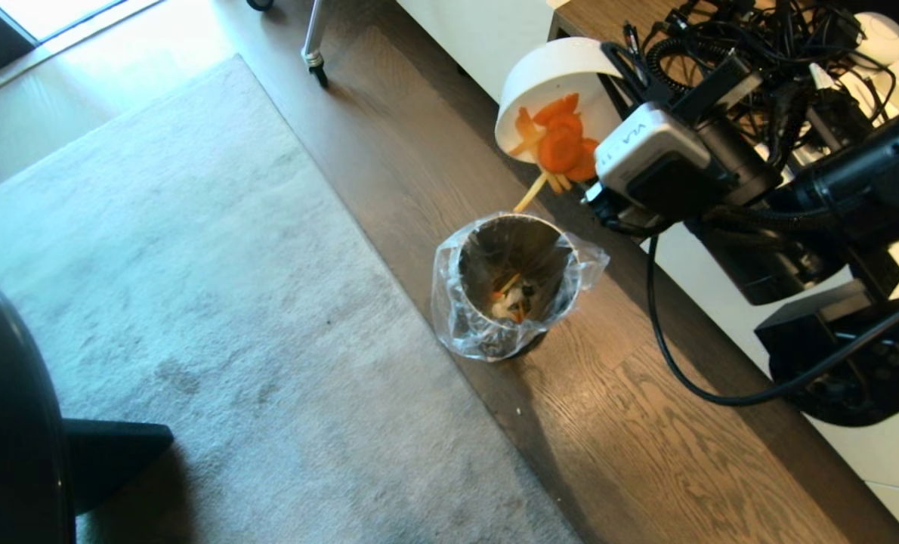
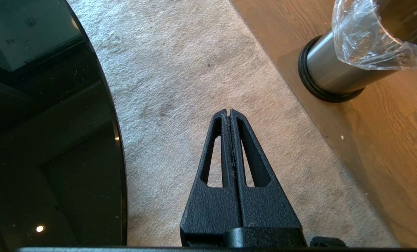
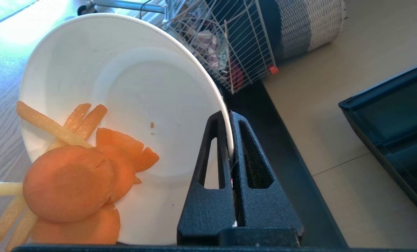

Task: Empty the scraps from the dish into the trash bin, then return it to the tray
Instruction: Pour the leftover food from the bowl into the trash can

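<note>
Right gripper (image 3: 229,115) is reaching out over the trash bin (image 1: 510,291), pinching the tilted dish (image 3: 124,87) rim; scraps (image 3: 75,175) are sliding out. Left gripper (image 2: 228,112) is hanging clenched, empty.

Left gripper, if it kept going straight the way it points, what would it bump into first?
Probably the metal stand on wheels beyond the grey rug. The left gripper, shut and empty, points almost level, out over the rug, between the black round tabletop and the trash bin; nothing seems in between.
</note>
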Controlling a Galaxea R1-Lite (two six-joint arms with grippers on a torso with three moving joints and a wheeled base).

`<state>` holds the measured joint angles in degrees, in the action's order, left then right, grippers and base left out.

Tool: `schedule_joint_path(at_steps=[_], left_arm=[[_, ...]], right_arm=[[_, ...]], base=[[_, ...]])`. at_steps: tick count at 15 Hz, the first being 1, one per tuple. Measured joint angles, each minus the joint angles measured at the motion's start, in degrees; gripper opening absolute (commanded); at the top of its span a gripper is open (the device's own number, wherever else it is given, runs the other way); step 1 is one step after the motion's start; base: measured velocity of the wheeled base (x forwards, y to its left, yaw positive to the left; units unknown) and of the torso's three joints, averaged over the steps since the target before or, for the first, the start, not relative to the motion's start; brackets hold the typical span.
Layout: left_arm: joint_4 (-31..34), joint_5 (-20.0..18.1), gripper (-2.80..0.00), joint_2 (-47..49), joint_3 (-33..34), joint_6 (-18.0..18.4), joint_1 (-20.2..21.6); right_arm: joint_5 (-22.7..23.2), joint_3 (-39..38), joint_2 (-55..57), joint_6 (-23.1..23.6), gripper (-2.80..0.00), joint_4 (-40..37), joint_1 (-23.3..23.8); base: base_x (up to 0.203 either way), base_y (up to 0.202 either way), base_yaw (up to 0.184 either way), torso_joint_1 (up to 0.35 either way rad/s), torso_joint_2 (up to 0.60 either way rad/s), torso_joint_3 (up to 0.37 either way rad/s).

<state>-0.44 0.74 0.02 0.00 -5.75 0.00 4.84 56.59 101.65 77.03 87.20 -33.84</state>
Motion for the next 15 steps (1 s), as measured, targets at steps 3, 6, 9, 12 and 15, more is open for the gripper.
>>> schedule_joint_path(at_steps=[3, 6, 9, 12, 15], left_arm=[[0.00, 0.02, -2.80, 0.00, 0.00, 0.00, 0.00], [0.02, 0.02, -2.80, 0.00, 0.00, 0.01, 0.00], [0.02, 0.00, -2.80, 0.00, 0.00, 0.02, 0.00], [0.02, 0.00, -2.80, 0.00, 0.00, 0.00, 0.00], [0.00, 0.02, -2.80, 0.00, 0.00, 0.00, 0.00]], right_arm=[[0.04, -0.04, -0.97, -0.05, -2.80, 0.01, -0.04], [1.39, 0.09, -1.87, -0.07, -2.80, 0.03, -0.06], [1.94, 0.05, -2.52, -0.07, -2.80, 0.01, -0.06], [1.94, 0.00, -2.76, -0.07, -2.80, 0.01, -0.06], [2.01, 0.35, -3.09, -0.07, -2.80, -0.02, -0.06]], base=[[0.000, 0.000, 0.000, 0.000, 0.00, 0.000], [0.000, 0.000, 0.000, 0.000, 0.00, 0.000], [0.000, 0.000, 0.000, 0.000, 0.00, 0.000], [0.000, 0.000, 0.000, 0.000, 0.00, 0.000], [0.000, 0.000, 0.000, 0.000, 0.00, 0.000]])
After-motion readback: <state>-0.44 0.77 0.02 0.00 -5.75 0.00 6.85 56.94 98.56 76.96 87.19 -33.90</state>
